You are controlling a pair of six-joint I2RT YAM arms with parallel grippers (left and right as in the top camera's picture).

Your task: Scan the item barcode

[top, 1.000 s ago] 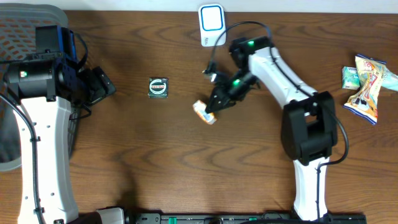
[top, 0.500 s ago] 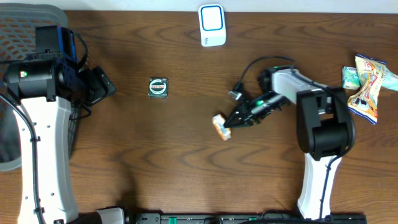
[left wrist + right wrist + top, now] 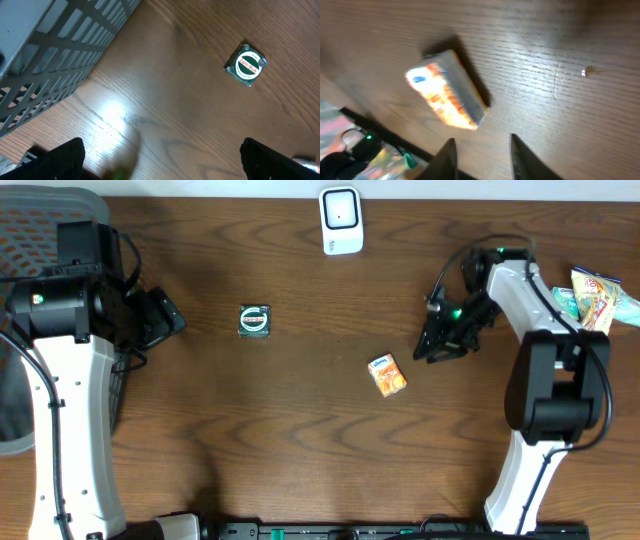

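The item, a small orange and white box (image 3: pixel 387 375), lies flat on the wooden table right of centre. The right wrist view shows the box (image 3: pixel 447 97) just ahead of my fingertips, apart from them. My right gripper (image 3: pixel 432 350) hovers just right of the box, and in its wrist view it (image 3: pixel 482 150) is open with only bare wood between the jaws. The white barcode scanner (image 3: pixel 340 220) stands at the table's back edge. My left gripper (image 3: pixel 165 320) stays far left, and its wrist view shows it (image 3: pixel 160 160) wide open and holding nothing.
A small square green tin (image 3: pixel 255 320) lies left of centre and shows as the tin (image 3: pixel 245 65) in the left wrist view. Several snack packets (image 3: pixel 590 315) lie at the far right. A grey mesh basket (image 3: pixel 60 50) sits by the left arm.
My right gripper carried the box away from the scanner to the right, opened and let it go. The box now lies on the table and the gripper has drawn back to the right.
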